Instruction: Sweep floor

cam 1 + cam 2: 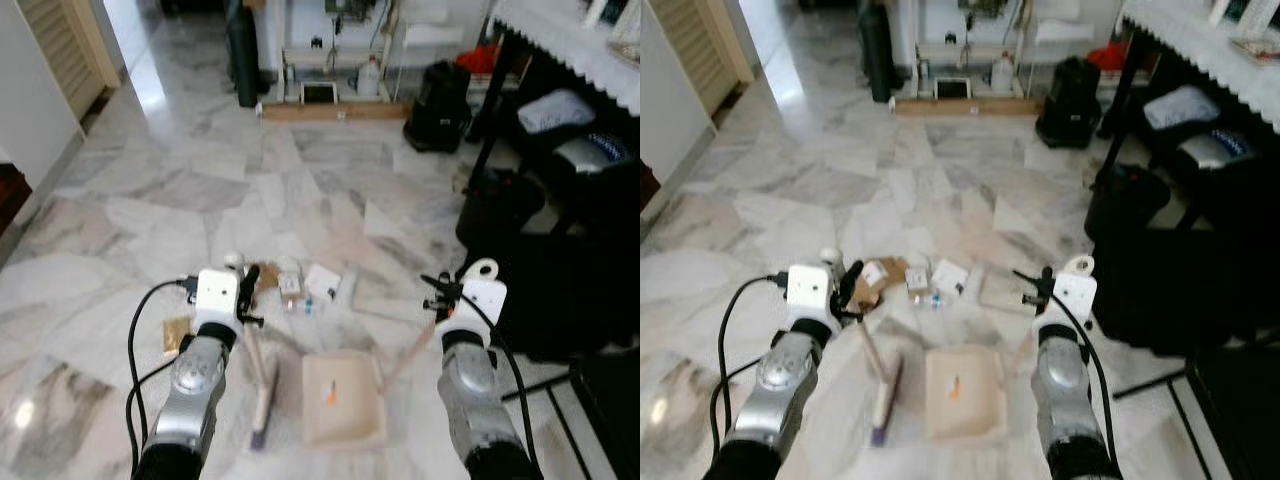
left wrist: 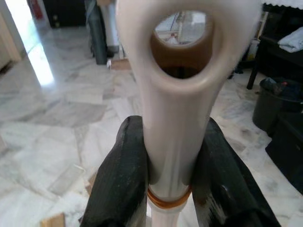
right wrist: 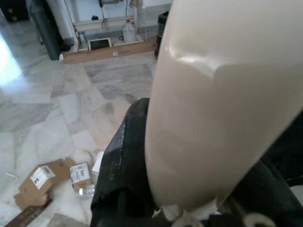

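Two tools in play, and we've got one in each gripper. Our left gripper (image 1: 243, 290) is clamped on the broom (image 1: 262, 385): in the left wrist view both black fingers (image 2: 120, 184) press the smooth cream handle from either side, just above an orange ring, with the handle's hanging loop at the tip. That broom's long axis runs from the gripper at 12 o'clock down toward us at 6, leaning slightly, brush end low on the floor (image 1: 200, 190) beside the dustpan (image 1: 343, 398).

Our right gripper (image 1: 440, 292) holds the dustpan's glossy cream handle; one finger (image 3: 125, 156) lies hard against it in the right wrist view, so it's a firm grip. The handle slants from the gripper down toward 8 o'clock into the pan, a flat beige tray with a raised rim lying between our arms, mouth toward 12 o'clock, with a small orange scrap inside.

Just past the pan at 12 o'clock sits the litter (image 1: 295, 283): crumpled brown cardboard, small white boxes, paper scraps, close together.

Polished grey-veined marble slabs stretch open toward 11 and 12 o'clock, up to a wooden plank (image 1: 330, 111) along the far wall. At 2 to 4 o'clock it's tight: a black bin (image 1: 495, 210), dark bags and a table (image 1: 560, 35) with a lace-edged cloth.
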